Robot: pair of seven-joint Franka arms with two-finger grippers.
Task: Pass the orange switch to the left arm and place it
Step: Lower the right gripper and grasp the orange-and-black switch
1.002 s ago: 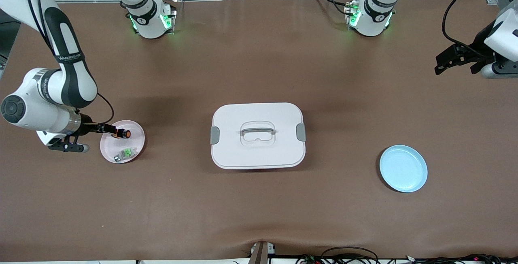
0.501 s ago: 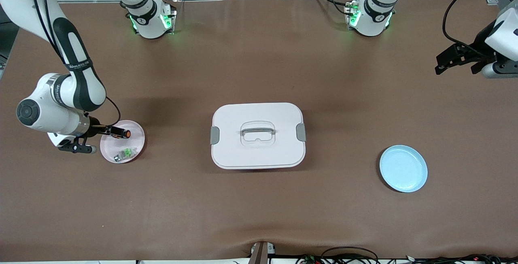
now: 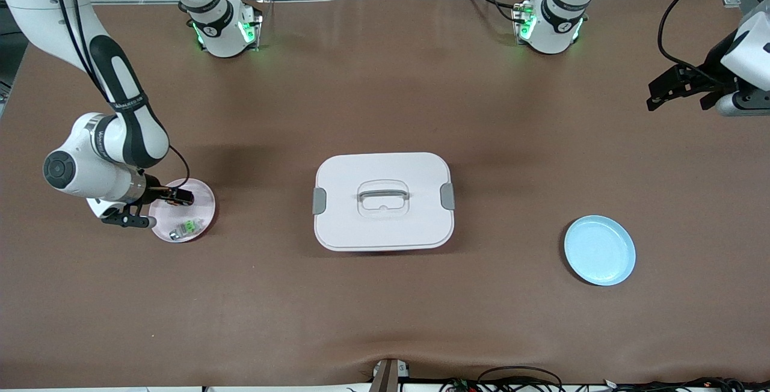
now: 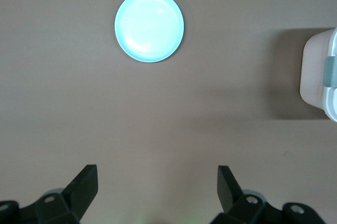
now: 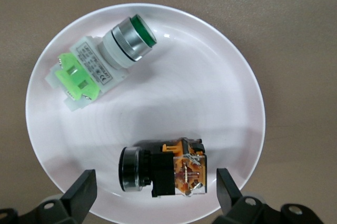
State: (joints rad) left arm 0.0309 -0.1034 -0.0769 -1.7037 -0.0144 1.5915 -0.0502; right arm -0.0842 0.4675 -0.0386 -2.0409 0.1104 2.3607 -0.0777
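Right wrist view, end effector (image 5: pixel 152 192) wide open, over orange switch (image 5: pixel 163 168)

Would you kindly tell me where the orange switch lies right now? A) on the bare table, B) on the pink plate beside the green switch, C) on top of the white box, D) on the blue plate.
B: the orange switch lies on the pink plate beside the green switch, between the open fingers of the right tool.

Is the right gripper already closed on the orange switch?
No: in the right wrist view the right gripper is open, its fingers either side of the orange switch, which lies on the pink plate.
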